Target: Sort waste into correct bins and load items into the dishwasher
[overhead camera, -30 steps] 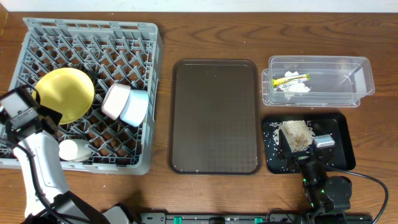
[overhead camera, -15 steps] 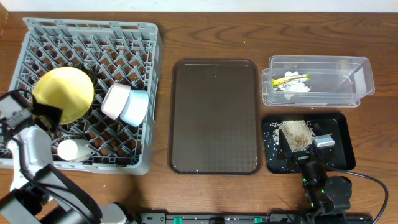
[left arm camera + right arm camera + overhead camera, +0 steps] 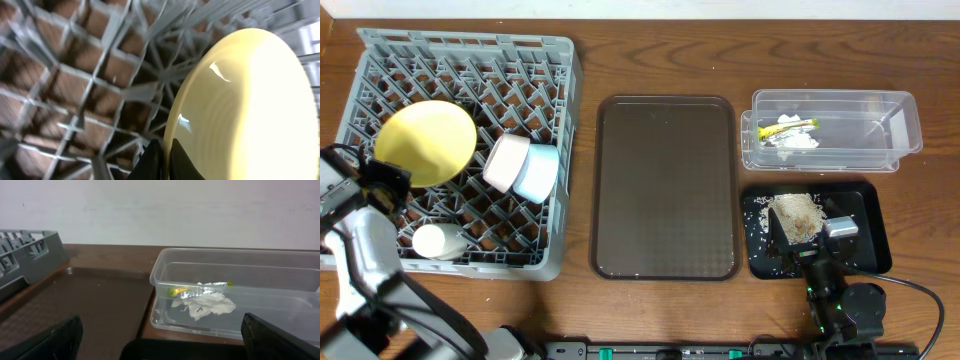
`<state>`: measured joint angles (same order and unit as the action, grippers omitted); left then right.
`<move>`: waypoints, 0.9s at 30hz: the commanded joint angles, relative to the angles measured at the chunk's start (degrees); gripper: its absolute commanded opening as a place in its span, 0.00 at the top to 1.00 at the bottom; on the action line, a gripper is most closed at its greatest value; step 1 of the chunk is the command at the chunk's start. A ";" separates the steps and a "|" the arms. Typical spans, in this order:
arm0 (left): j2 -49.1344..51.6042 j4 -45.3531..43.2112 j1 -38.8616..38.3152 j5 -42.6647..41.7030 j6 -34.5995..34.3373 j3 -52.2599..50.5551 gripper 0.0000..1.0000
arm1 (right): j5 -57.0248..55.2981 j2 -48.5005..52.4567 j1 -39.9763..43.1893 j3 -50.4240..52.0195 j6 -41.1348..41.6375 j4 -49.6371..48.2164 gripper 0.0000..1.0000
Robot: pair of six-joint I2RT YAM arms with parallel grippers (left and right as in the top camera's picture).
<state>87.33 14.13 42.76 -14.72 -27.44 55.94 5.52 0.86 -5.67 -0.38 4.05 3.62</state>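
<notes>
The round yellow plate (image 3: 425,142) stands tilted on edge among the pegs at the left of the grey dishwasher rack (image 3: 470,40). My left gripper (image 3: 385,180) is shut on its lower rim. In the left wrist view the two black fingers pinch the plate (image 3: 250,100) edge at the left gripper (image 3: 165,160). A white bowl (image 3: 505,160) and a light blue bowl (image 3: 538,173) lean side by side in the rack. My right gripper (image 3: 807,228) hangs open over the black tray (image 3: 875,255) holding beige food scraps (image 3: 796,212). The clear tub (image 3: 905,120) holds the wrapper (image 3: 790,126) and tissue (image 3: 795,142).
The dark brown serving tray (image 3: 665,185) lies between the rack and the bins. A small white round object (image 3: 440,240) sits near the rack's front. The right wrist view shows the clear tub (image 3: 165,265), the tissue (image 3: 207,305) and the serving tray (image 3: 90,300).
My left gripper has closed onto the plate's rim and the left arm has shifted towards the table's left edge. The plate has moved slightly towards the back. The right arm has stayed still.
</notes>
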 commanded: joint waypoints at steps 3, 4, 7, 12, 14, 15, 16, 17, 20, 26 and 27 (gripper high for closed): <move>-11.72 -3.85 0.33 7.21 17.81 0.28 0.92 | -0.13 -0.11 0.39 0.07 -0.28 0.24 0.01; -13.05 -4.15 -0.13 9.38 21.18 0.28 0.93 | -0.13 -0.11 0.42 0.07 -0.28 0.24 0.01; -14.38 -5.75 -1.57 13.75 29.14 0.28 0.93 | -0.13 -0.11 0.39 0.07 -0.28 0.24 0.01; -14.36 -6.64 -2.97 14.62 36.61 0.28 0.93 | -0.13 -0.11 0.39 0.07 -0.28 0.24 0.01; -14.34 -7.98 -3.30 14.62 37.99 0.28 0.93 | -0.13 -0.11 0.42 0.07 -0.28 0.24 0.01; -14.34 -8.94 -3.34 15.04 38.66 0.28 0.92 | -0.13 -0.11 0.39 0.07 -0.28 0.24 0.01; -14.34 -9.75 -3.37 16.35 38.88 0.28 0.93 | -0.13 -0.11 0.39 0.07 -0.28 0.24 0.01; -14.34 -10.47 -3.37 18.03 39.36 0.28 0.93 | -0.13 -0.11 0.39 0.07 -0.31 0.24 0.01; -14.34 -11.30 -3.37 18.86 41.99 0.28 0.93 | -0.13 -0.09 0.39 0.07 -0.28 0.24 0.01; -12.20 -12.07 -3.37 18.86 43.34 0.26 0.93 | -0.13 -0.11 0.39 0.07 -0.28 0.24 0.01; -11.58 -12.13 -3.37 18.84 43.30 0.26 0.92 | -0.13 -0.11 0.39 0.07 -0.28 0.24 0.01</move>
<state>73.82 2.46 39.53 3.07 13.78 55.86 5.52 0.86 -5.67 -0.38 4.05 3.62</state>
